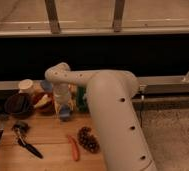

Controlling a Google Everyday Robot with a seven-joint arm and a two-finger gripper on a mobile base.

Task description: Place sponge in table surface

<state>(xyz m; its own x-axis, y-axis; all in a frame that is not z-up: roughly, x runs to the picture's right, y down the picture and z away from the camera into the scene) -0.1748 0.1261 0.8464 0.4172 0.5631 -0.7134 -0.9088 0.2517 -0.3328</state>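
We've got the gripper (64,108) down low over the wooden table (48,136), just right of the dark bowl (17,105). The blue sponge (64,116) sits right at its tip, and honestly we can't tell if it's clamped or let go.

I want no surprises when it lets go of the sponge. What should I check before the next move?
1. Gripper pointing down over the light wooden table, near its back edge: ok.
2. Small blue block at the gripper's tip is the sponge and is held: cannot tell.
3. Blue block resting on the wood: cannot tell.
4. Bare wood just in front of the gripper: ok.
5. Clearance from the dark round bowl and green object on either side: cannot tell.
6. Long orange-red item and brown pine-cone-like cluster lie apart, nearer the front: ok.
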